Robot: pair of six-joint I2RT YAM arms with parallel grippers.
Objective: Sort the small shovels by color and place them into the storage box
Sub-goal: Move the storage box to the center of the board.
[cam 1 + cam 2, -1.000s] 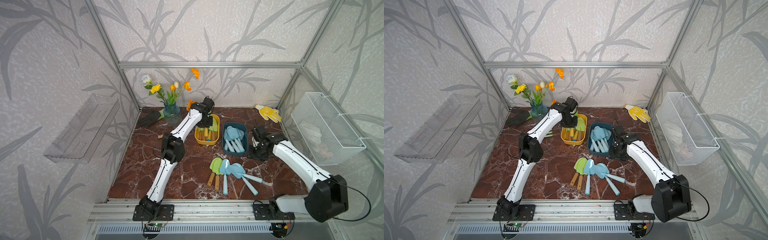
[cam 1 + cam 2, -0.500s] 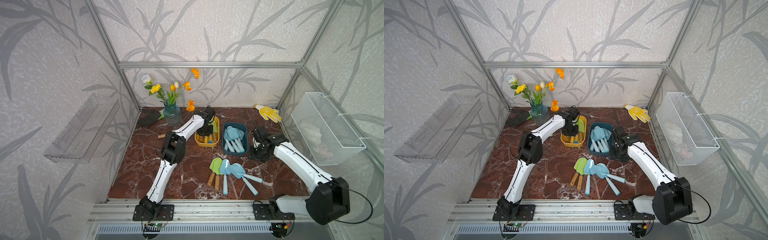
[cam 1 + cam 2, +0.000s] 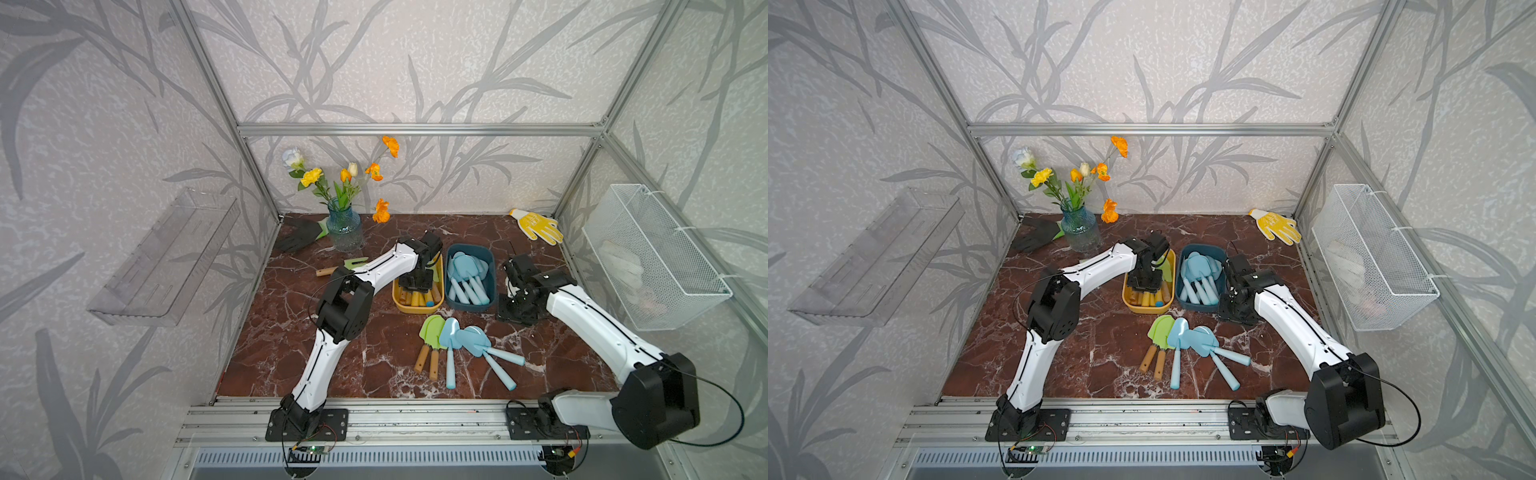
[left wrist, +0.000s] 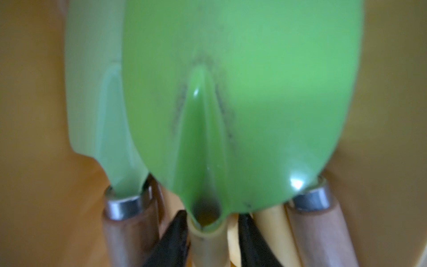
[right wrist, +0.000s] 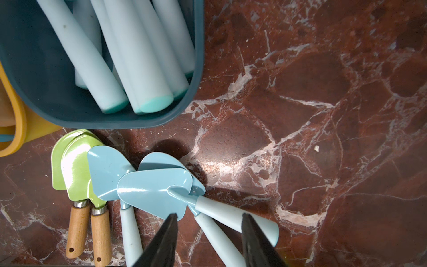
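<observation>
With my left claw (image 4: 212, 215) barely parted astride the pale handle (image 4: 205, 245) of the lime-green-bladed toy shovel (image 4: 231, 92) lying inside the yellow oval plastic box (image 3: 415, 310), I'd open wider, then lift straight up to avoid dragging it.

Red-brown marble table (image 3: 291, 357). Rear: vase (image 3: 344, 230), black glove (image 3: 297, 239), yellow glove (image 3: 538, 226). Left of centre: fork (image 3: 345, 266). Centre: yellow box (image 3: 415, 308) and blue box (image 3: 469, 306), side by side. Front: two green shovels (image 3: 430, 332) and three blue shovels (image 3: 469, 338), fanned, blades overlapping.
</observation>
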